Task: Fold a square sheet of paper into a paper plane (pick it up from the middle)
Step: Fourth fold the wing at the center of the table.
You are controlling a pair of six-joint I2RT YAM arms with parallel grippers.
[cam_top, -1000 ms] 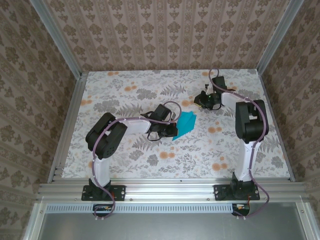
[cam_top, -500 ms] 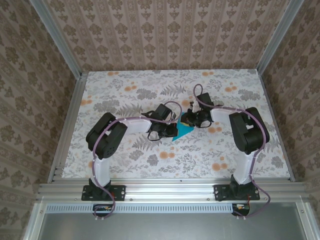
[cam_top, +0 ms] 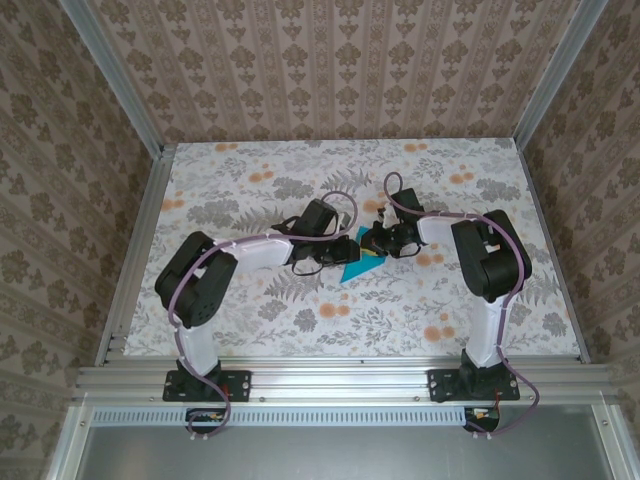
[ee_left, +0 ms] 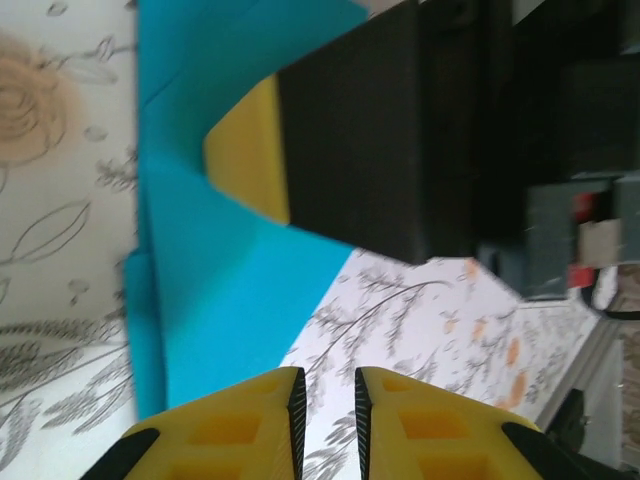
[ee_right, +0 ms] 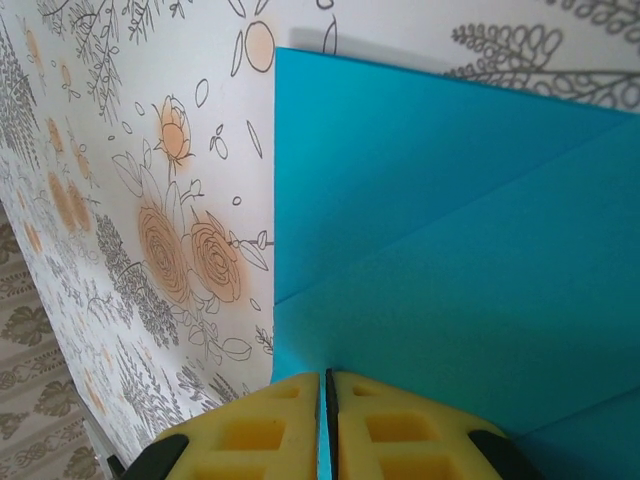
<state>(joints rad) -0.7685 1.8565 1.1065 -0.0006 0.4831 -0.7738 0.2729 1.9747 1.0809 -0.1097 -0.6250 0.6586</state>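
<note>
In the middle of the desk, the square sheet of paper is lying creased and partly folded. My right tool is pressing down on its right side, pads closed. My left tool, at its left side, is standing slightly parted, gripping nothing. I am judging that the pinned side needs holding flat while the right pads press low and slowly along the crease.

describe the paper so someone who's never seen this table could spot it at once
Look to the middle of the floral table. The square sheet of paper sits there, partly folded, held down by the right tool. It is the one plain bright teal thing on the patterned surface.
</note>
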